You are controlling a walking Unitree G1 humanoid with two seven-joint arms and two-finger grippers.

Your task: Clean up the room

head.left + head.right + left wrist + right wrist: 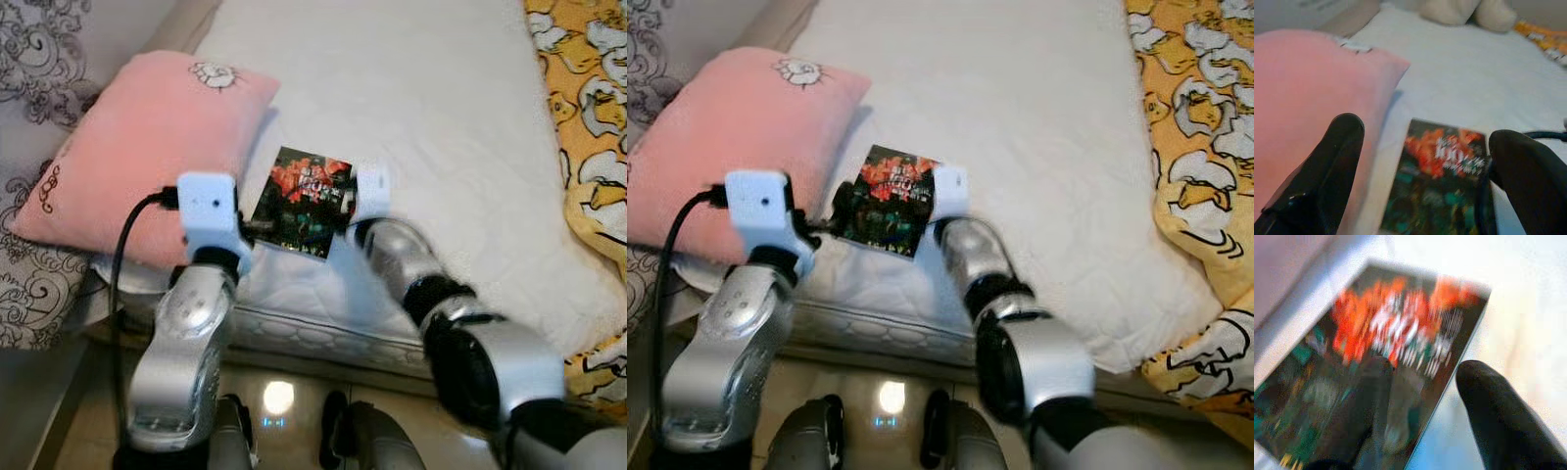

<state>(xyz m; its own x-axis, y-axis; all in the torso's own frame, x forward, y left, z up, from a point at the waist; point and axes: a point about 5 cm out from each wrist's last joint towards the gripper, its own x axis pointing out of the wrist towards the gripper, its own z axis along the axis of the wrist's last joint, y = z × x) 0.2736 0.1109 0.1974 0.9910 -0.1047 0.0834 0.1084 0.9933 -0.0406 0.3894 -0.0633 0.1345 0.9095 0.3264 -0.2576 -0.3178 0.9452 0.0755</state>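
Both silver arms reach forward from the lower edge of the head view over the near edge of the bed, and they meet at a book that lies flat on the white mattress cover, close to this near edge. The left gripper comes from about 7 o'clock of the book; its white wrist block with a black cable stands just before the pink pillow. In the left wrist view its two black fingers are spread wide, one over the pillow edge and the other at the far side of the book, and they hold nothing. The right gripper comes from about 5 o'clock, with the forearm bent at the elbow and the wrist over the right edge of the book. In the right wrist view one finger lies on the cover and the other is just outside the book's edge, so the fingers are apart; it seems to straddle this edge, but the picture is blurred and I cannot tell if it has a real hold. The pillow is at 9 o'clock of the book, touching or almost touching it, and a yellow patterned blanket lies at 3 o'clock, well apart. The cover is dark with red-orange and green shapes and some white lettering, which is too blurred to read.
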